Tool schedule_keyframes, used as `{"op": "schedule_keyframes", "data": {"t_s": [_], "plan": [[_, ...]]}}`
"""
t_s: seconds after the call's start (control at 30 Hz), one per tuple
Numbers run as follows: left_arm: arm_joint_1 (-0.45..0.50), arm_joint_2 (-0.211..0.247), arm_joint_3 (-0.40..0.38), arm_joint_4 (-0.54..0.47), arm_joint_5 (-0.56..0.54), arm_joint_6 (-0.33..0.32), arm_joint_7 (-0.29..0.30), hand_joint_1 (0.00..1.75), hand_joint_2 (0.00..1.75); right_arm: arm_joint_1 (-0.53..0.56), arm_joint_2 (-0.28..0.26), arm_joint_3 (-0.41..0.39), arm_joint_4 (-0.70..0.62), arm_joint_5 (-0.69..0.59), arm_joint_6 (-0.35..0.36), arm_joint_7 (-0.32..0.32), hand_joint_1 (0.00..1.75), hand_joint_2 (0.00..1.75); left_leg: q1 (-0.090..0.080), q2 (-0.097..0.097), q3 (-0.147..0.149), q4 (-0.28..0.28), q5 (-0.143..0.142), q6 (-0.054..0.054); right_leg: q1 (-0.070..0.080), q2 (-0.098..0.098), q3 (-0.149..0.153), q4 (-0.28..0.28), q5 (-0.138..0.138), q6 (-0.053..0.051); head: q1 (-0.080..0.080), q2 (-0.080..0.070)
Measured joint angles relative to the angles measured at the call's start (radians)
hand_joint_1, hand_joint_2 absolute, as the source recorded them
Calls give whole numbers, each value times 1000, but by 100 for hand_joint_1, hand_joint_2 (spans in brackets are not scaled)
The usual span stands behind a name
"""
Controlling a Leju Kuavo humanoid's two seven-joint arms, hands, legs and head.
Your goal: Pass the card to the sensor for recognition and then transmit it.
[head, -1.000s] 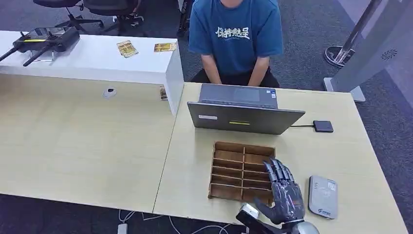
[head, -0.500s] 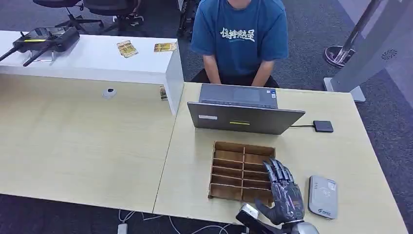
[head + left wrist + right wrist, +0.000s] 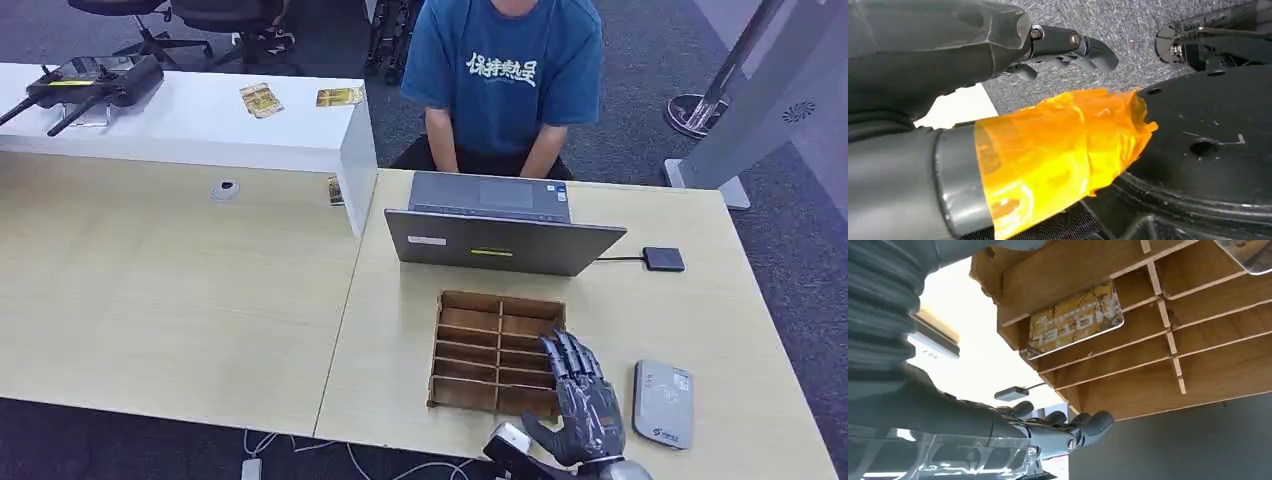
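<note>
From my head view, my right hand [image 3: 583, 412] hovers at the worktop's [image 3: 400, 340] near edge, over the near right corner of the wooden slotted tray [image 3: 497, 352], fingers [image 3: 567, 358] stretched forward, slightly apart and holding nothing. My right wrist view shows what the head view does not: a yellow card [image 3: 1075, 319] lying in one tray compartment, its print turned around, seemingly "HOTEL". A second card [image 3: 1250, 252] shows at that picture's corner.

The grey card sensor [image 3: 663, 403] lies just beside my right hand, toward the worktop's right edge. Past the tray stands a laptop [image 3: 500, 225], its lid back toward me, with a person in a blue printed shirt [image 3: 503, 72] seated behind it. A small black box [image 3: 663, 259] on a cable sits right of the laptop.

My left wrist view has my left hand [image 3: 998, 100] over grey carpet, thumb wrapped in orange tape, dark fingers [image 3: 1073, 47] loosely extended, gripping nothing.
</note>
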Motion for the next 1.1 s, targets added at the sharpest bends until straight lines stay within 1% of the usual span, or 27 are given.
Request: {"op": "schedule_keyframes", "data": {"t_s": [0.9,1.1], "plan": [[0,-2,-7,0,3,0,0,0,0,0,0,1,2,5,2,0,0,175,0,0,0,0,0,0,0,0,0,0,0,0,0,0],[0,-2,-10,0,14,0,0,0,0,1,0,2,2,31,1,13,0,175,0,0,0,0,0,0,0,0,0,0,0,0,0,0]]}}
